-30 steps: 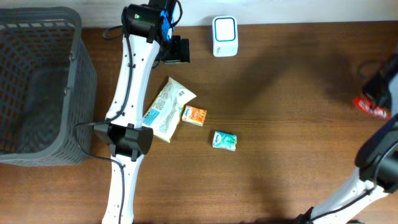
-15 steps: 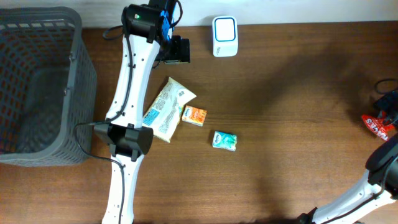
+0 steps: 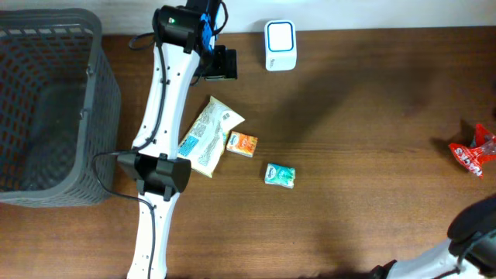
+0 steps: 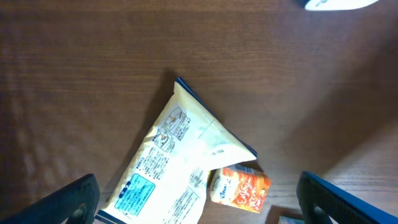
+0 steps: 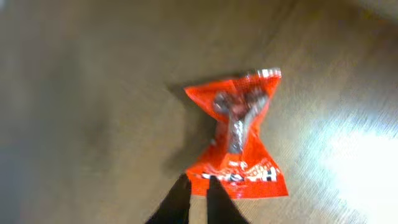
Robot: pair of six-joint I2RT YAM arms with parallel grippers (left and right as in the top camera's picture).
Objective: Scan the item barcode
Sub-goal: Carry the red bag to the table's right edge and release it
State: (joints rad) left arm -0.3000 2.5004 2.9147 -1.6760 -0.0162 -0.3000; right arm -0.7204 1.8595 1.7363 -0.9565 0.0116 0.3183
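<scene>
Red packet (image 5: 239, 140) farther right, print unreadable

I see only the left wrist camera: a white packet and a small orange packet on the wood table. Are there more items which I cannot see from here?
Observer: Yes. A green packet lies on the table, apart from the orange packet and nearer the right arm's side.
Operator: Thank you. And what is in front of the right arm?
Observer: A red wrapper lies flat near the table's edge on that side, far from the other items. The right claw is shut, with its tips over the near edge of the wrapper. They do not touch it.
</scene>
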